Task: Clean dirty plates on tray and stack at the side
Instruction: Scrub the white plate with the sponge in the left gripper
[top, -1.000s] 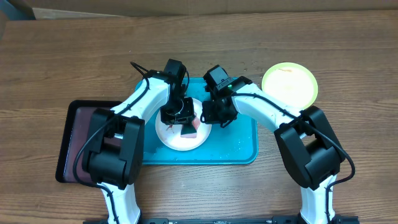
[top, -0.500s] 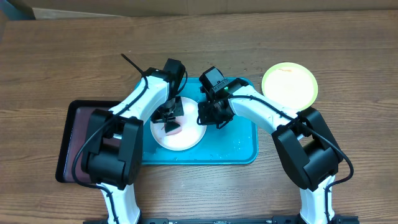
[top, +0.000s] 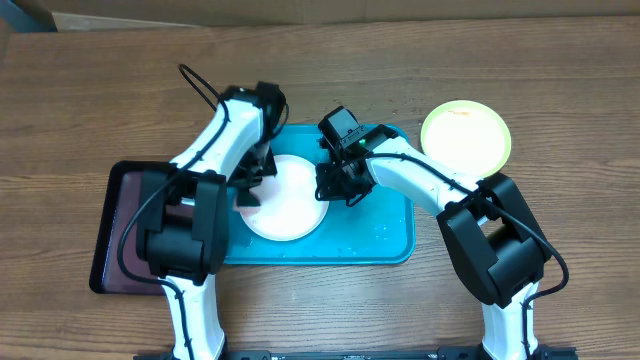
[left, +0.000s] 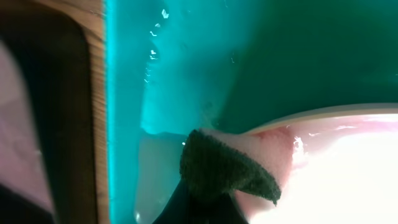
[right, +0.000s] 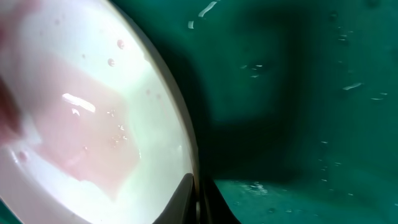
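Note:
The white plate (top: 290, 200) lies on the turquoise tray (top: 385, 235), with a thin pink film on it in the right wrist view (right: 93, 112). My right gripper (top: 333, 186) is shut on the plate's right rim (right: 198, 202). My left gripper (top: 248, 190) is at the plate's left edge, shut on a pink sponge with a dark green scouring face (left: 227, 165), which touches the plate's rim (left: 336, 168). The yellow-green plate (top: 466, 136), with a small reddish smear, lies on the table right of the tray. The light blue plate is out of view.
A dark maroon-black tray (top: 112, 235) stands against the left side of the turquoise tray and also shows in the left wrist view (left: 56, 112). Water drops lie on the turquoise tray's floor (right: 298, 93). Bare wooden table (top: 100, 90) lies all round.
My left gripper has swept the sponge from the middle of the white plate to its left edge. The plate and my right gripper have shifted slightly left.

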